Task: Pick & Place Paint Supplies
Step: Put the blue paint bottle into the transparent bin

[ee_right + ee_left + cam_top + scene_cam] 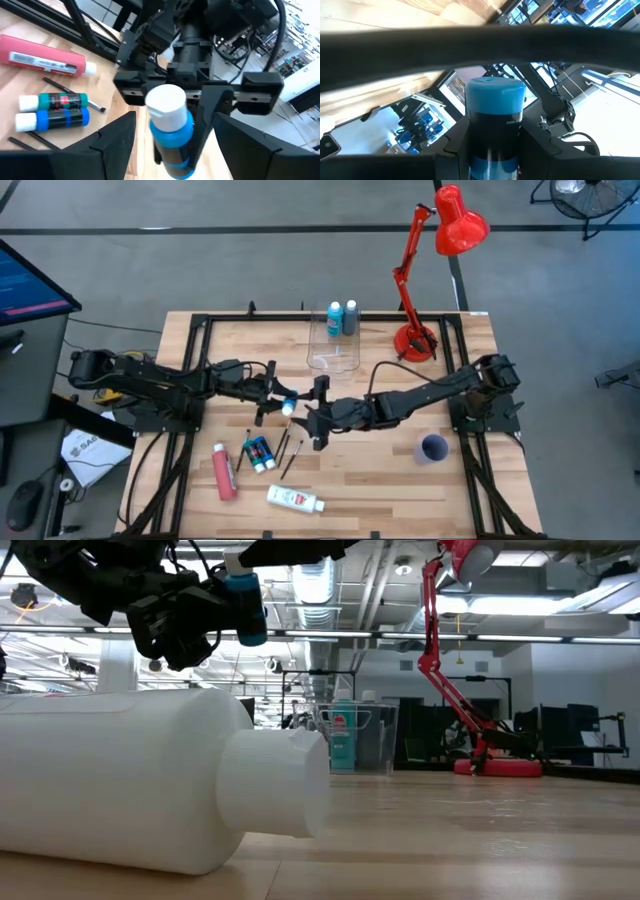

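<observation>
While both arms reach toward the table's middle above the wood, the left gripper [272, 390] pinches a small blue bottle [288, 406] between its fingers. Bottle stands roughly upright, long axis across the arms' line, white cap up, near the right gripper [318, 412], whose fingers stand spread just beside it.

Blue bottle [288, 406] aloft, others [259, 453] on table

box [334, 352] behind centre, two bottles [342, 318] in it | cup [434, 447] right | tubes [258, 453] front-left
</observation>
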